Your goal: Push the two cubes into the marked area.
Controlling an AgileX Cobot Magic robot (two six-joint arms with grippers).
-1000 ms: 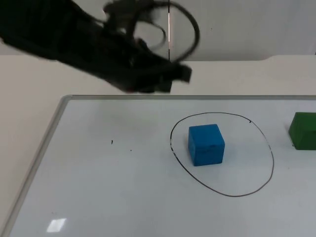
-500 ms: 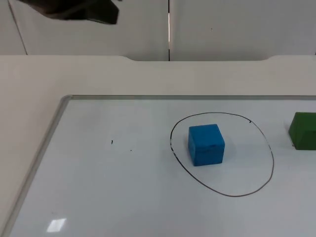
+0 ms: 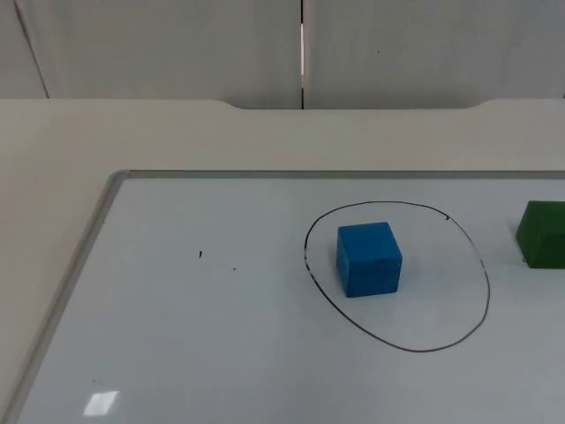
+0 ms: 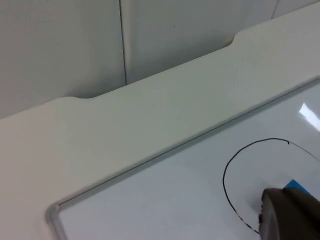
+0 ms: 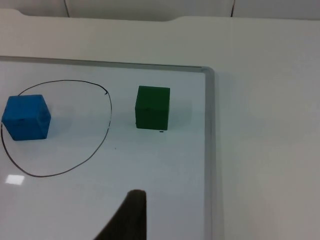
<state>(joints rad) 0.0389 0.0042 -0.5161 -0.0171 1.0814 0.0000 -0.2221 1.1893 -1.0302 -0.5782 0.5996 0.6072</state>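
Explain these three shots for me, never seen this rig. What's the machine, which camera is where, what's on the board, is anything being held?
It is a two-armed robot at a white table; each arm ends in a two-finger gripper. One picture comes from a fixed camera looking down and forward at the table. The other two come from cameras on the arms' wrists, looking along each gripper.

On the table lies a whiteboard with a hand-drawn black loop, the marked area. A blue cube sits inside the loop. A green cube sits outside it, between the loop and the board's frame.

The dark shape in the left wrist view is a left gripper fingertip, above the board near the loop. The right gripper fingertip hangs over the board short of the green cube. Nothing is held, and neither cube is being touched.
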